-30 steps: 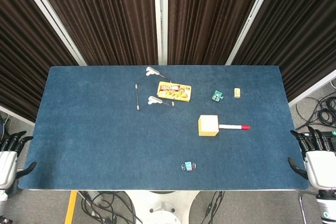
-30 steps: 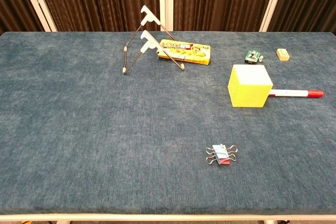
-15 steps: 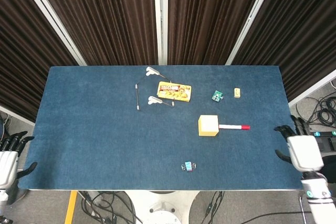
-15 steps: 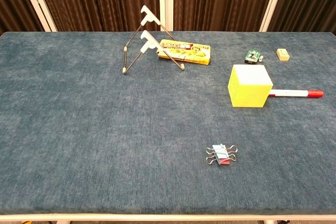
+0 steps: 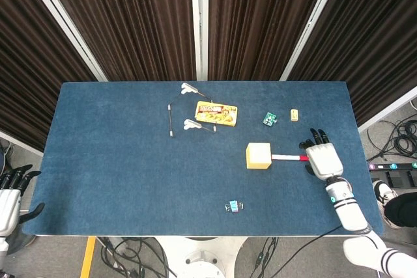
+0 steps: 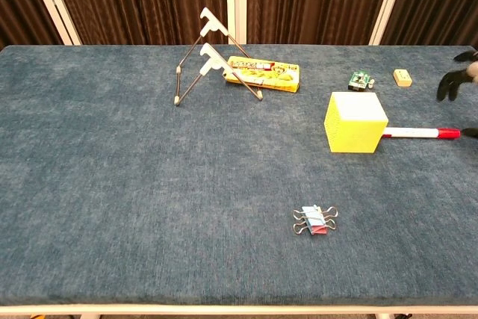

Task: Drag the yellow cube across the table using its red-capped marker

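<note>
Yellow cube (image 6: 356, 122) w/ red-capped marker (image 6: 420, 133) at its side; right hand (image 6: 461, 72) fingers apart at frame edge, above cap.

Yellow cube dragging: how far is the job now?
Nothing is dragged yet. The yellow cube sits on the table, its marker sticking out sideways. The right robot hand is open above the red cap, not gripping it. Grasping and dragging remain. The left robot hand is off the table.
</note>
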`<state>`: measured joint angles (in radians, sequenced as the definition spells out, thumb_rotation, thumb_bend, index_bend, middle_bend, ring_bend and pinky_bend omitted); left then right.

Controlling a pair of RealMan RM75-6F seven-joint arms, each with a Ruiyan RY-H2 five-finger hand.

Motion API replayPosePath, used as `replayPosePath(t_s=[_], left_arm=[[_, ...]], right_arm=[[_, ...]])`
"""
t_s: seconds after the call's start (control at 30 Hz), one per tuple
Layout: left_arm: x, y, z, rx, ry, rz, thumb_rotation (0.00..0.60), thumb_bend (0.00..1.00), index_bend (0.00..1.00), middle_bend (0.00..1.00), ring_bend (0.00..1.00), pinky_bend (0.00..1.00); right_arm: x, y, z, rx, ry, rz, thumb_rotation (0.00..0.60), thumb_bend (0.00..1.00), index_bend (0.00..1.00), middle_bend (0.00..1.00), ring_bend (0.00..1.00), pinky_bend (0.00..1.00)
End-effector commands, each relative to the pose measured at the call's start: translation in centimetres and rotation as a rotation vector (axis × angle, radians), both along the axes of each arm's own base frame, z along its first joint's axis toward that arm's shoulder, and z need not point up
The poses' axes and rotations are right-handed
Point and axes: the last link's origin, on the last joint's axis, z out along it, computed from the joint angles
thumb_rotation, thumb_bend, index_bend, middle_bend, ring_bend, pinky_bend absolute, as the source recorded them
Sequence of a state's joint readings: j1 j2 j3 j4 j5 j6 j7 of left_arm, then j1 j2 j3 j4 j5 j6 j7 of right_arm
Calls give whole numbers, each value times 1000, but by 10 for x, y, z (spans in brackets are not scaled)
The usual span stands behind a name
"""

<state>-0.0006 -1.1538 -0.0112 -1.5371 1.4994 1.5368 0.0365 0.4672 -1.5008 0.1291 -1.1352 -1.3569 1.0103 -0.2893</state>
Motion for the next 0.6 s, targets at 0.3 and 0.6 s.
replayPosePath(t_s=[0.3,0.6], left_arm=[[-3,-3,-2,-6,-1,7,600,228,306,267,179,199],[-4,-1,-1,-5,-2,4,600,229,306,267,179,199]], right_arm=[[-9,-14,-30,-6,-134,-94,600,168,352,444,69,81],[-8,-18,-42,14,-151,-77,600,192,407,450,79,80]])
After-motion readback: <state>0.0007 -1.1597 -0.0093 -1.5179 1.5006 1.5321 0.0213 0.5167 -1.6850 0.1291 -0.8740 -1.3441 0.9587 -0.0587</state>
